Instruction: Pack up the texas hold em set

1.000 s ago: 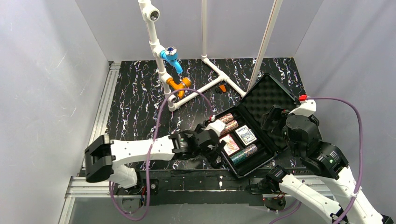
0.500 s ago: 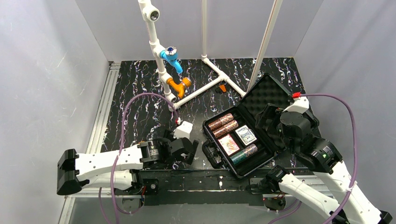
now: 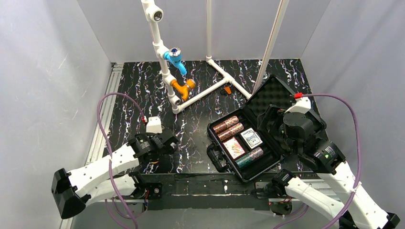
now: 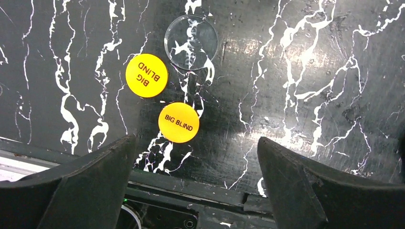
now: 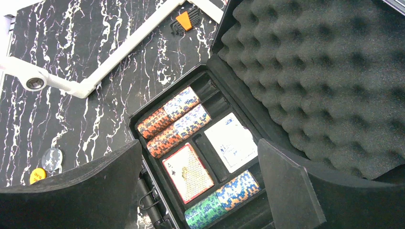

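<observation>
The pipe frame (image 3: 191, 98) stands on the surface (image 3: 138, 90) at upper centre of the top view, apart from the open case (image 3: 272, 98) at centre right. The lower half of the case holds two red-brown chip rolls (image 5: 174, 119), two card decks (image 5: 188, 171) and one green chip roll (image 5: 222, 195).

Only the left wrist view clearly shows two orange discs (image 4: 178, 122) marked BIG BLIND and a clear disc (image 4: 191, 36), loose on the surface outside the case.

The left hand (image 4: 196, 143) is spread above the discs, gripping nothing. The right hand (image 5: 199, 142) is spread over the case, gripping nothing.

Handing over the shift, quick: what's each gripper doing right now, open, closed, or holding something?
Left gripper: open, holding nothing.
Right gripper: open, holding nothing, above the case.
</observation>
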